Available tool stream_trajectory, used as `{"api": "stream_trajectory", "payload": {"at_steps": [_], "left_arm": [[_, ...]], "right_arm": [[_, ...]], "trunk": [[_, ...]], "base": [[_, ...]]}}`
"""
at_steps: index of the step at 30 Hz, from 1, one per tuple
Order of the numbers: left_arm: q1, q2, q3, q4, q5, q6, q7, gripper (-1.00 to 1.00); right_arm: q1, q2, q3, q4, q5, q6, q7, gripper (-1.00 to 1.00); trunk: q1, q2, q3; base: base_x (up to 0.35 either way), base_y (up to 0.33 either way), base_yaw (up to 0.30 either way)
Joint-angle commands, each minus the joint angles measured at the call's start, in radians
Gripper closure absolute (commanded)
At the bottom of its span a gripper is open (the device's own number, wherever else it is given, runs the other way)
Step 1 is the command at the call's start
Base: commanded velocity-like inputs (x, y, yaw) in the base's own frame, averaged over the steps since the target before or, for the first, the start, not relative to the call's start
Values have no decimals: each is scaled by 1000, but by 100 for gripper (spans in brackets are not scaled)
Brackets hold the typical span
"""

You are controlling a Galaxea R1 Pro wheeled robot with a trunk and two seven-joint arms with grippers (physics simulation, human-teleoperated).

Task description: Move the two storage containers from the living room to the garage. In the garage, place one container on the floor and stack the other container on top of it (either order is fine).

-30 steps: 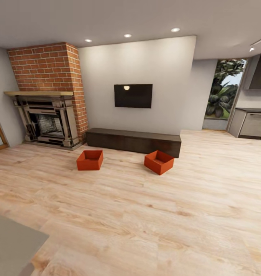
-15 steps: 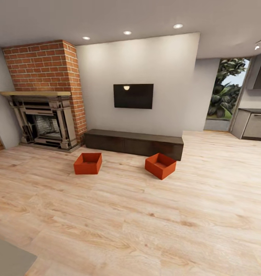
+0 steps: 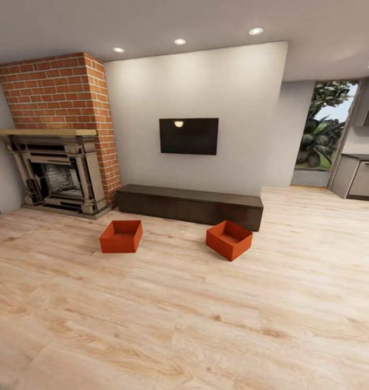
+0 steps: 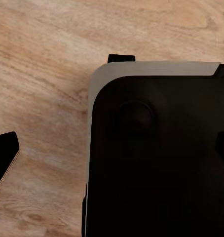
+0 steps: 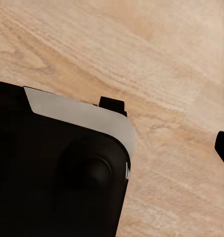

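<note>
here two storage containers (image 3: 121,236) (image 3: 228,240) sit apart on the wood floor (image 3: 206,314) before the cabinet (image 3: 189,204); fingers' state unclear.

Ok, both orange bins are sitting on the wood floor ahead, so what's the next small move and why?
Probably keep rolling forward toward the left container. Both it and the right container lie well ahead, in front of the dark cabinet, likely beyond arm's reach.
</note>
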Motion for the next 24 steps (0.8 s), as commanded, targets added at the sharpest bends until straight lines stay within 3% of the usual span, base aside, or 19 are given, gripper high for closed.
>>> {"api": "stream_trajectory", "payload": {"at_steps": [1, 24], "left_arm": [[0, 0, 0, 0, 6, -2, 1, -100], [0, 0, 0, 1, 6, 5, 1, -100]], "right_arm": [[-1, 0, 8, 3, -9, -6, 1, -100], [-1, 1, 8, 3, -9, -6, 1, -100]], "trunk": [[1, 0, -1], [1, 0, -1]], "base": [[322, 0, 0], [323, 0, 0]]}}
